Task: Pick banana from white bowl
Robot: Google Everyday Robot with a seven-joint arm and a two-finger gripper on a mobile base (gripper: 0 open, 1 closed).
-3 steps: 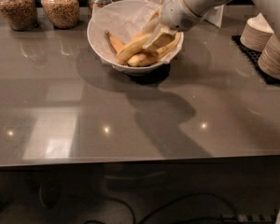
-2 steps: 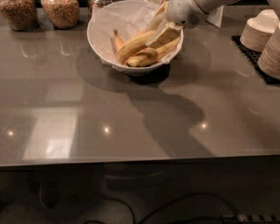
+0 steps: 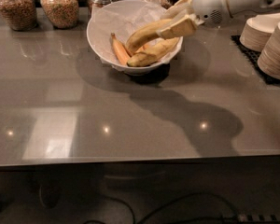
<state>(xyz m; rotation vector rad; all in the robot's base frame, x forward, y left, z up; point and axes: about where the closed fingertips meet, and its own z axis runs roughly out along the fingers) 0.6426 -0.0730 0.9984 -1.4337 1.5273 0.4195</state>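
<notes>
hand (image 3: 173,21) over white bowl (image 3: 91,35) rim grips banana (image 3: 142,35); orange banana (image 3: 120,51), duller banana (image 3: 153,56) inside.

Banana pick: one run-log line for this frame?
gripper: shut on banana, above rim of white bowl | banana: tilted, lower end inside bowl | orange-toned banana, duller yellow banana: lying in bowl

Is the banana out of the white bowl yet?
Not yet. The end effector, over the white bowl's right rim, grips the banana by its raised end; the lower tip sits inside.
</notes>
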